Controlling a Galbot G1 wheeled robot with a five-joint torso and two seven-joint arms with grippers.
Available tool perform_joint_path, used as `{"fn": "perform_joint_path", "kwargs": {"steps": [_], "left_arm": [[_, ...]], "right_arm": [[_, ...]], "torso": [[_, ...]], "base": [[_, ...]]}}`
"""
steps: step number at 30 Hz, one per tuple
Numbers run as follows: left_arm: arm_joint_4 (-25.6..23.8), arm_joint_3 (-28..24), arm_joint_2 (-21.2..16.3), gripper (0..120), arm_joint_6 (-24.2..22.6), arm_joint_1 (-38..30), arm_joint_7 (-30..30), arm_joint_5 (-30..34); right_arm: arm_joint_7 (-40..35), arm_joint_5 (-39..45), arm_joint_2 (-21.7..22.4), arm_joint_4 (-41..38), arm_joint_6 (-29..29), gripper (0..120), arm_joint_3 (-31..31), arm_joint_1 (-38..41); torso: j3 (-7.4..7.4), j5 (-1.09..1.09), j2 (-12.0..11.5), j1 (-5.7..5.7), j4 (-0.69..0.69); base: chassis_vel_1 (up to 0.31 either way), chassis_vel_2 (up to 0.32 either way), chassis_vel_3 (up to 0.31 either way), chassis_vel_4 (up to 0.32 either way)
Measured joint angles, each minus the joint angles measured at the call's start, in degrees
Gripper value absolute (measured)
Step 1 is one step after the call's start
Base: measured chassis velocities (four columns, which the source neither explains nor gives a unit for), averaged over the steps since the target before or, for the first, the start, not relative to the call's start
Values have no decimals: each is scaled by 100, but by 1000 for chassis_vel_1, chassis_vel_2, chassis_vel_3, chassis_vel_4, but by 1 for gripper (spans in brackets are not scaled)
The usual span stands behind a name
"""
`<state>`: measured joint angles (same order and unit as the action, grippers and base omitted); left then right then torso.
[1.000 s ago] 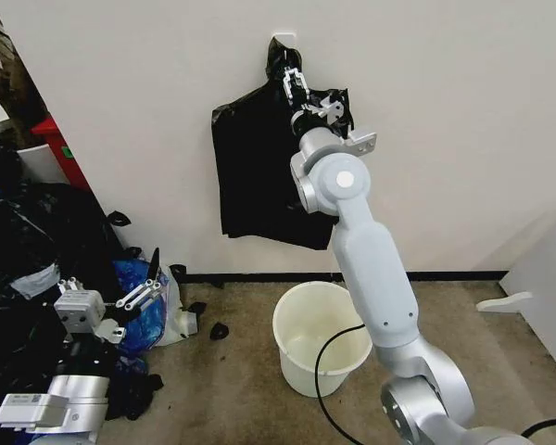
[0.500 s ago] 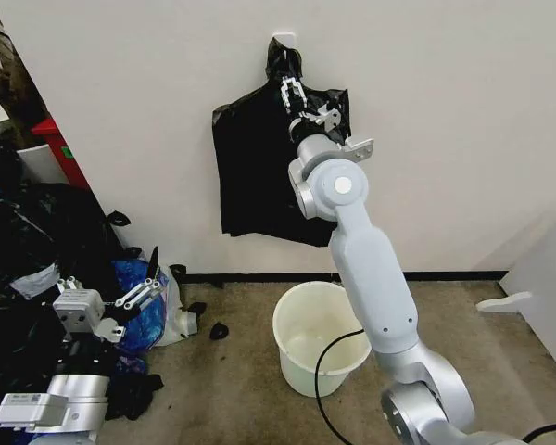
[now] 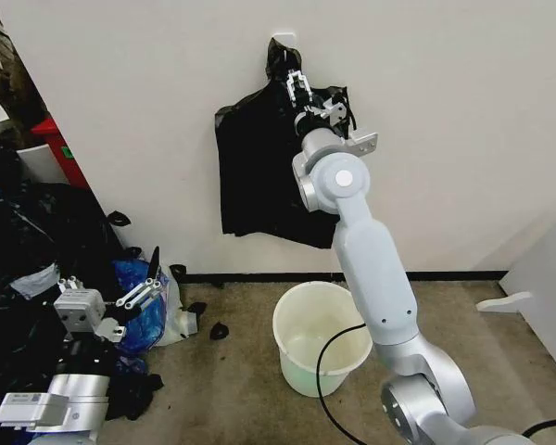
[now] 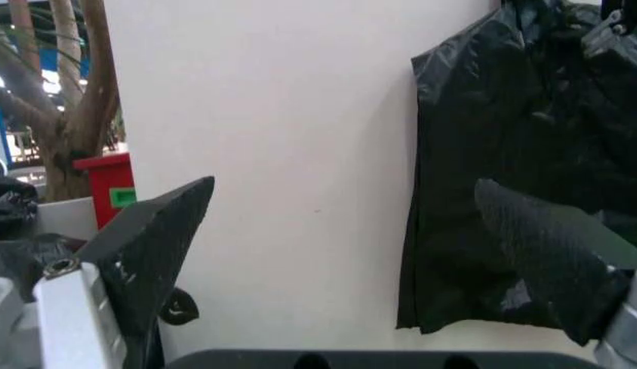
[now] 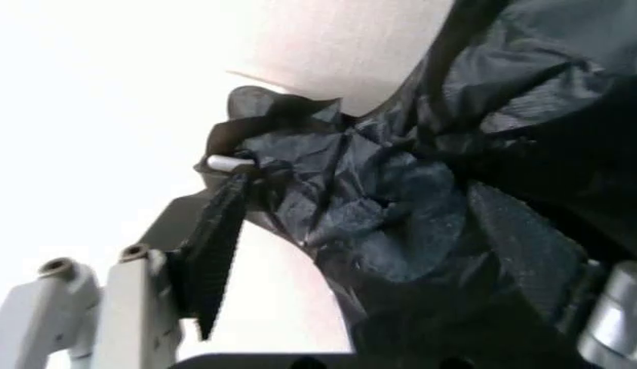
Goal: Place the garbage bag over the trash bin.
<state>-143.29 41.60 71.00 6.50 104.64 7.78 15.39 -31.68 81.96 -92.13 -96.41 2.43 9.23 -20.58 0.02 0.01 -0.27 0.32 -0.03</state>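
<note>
Bag still on the wall, bin still bare.

The garbage bag [image 3: 259, 176] hangs flat against the wall from a hook, high above the trash bin [image 3: 321, 336], which stands on the floor without any liner. The right gripper [image 3: 299, 85] is raised to the bag's bunched top, its fingers apart around the plastic, not clamped. The left gripper [image 3: 137, 295] waits low, fingers apart. Everything is left to do.

Silver-white arms, black ribbed fingers [image 5: 216, 246], black cable
</note>
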Motion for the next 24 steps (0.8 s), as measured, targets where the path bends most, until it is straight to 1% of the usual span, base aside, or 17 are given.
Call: {"fn": "perform_joint_path", "kwargs": {"steps": [1, 8, 9, 14, 15, 18, 20, 21, 24], "left_arm": [[0, 0, 0, 100, 0, 0, 0, 0], [0, -8, 27, 100, 8, -3, 0, -7], [0, -8, 27, 100, 8, -3, 0, -7], [2, -11, 36, 100, 21, -4, 0, -15], [2, -11, 36, 100, 21, -4, 0, -15], [3, -11, 44, 100, 22, -7, 1, -16], [3, -11, 47, 100, 23, -8, 2, -16], [4, -11, 52, 100, 24, -9, 3, -16], [4, -16, 66, 100, 27, -21, 7, -16]], "right_arm": [[0, 0, 0, 0, 0, 75, 0, 0], [3, 10, 0, 15, -1, 45, -33, 58], [3, 10, 0, 15, -1, 45, -33, 58], [53, 17, -9, 80, -24, 23, -22, 82], [53, 17, -9, 80, -24, 23, -22, 82], [77, 88, -7, 116, -34, 7, 3, 85], [80, 90, -7, 119, -35, 6, 4, 85], [89, 91, -7, 118, -40, 1, 4, 82], [97, 111, 6, 73, -72, 0, 5, 19]], "torso": [[0, 0, 0, 0, 0], [0, 0, 0, 0, 0], [0, 0, 0, 0, 0], [0, 0, 0, 0, 0], [0, 0, 0, 0, 0], [0, 0, 0, 0, 0], [0, 0, 0, 0, 0], [0, 0, 0, 0, 0], [0, 0, 0, 0, 0]], "base": [[0, 0, 0, 0], [0, 0, 0, 0], [0, 0, 0, 0], [0, 0, 0, 0], [0, 0, 0, 0], [0, 0, 0, 0], [0, 0, 0, 0], [0, 0, 0, 0], [0, 0, 0, 0]]}}
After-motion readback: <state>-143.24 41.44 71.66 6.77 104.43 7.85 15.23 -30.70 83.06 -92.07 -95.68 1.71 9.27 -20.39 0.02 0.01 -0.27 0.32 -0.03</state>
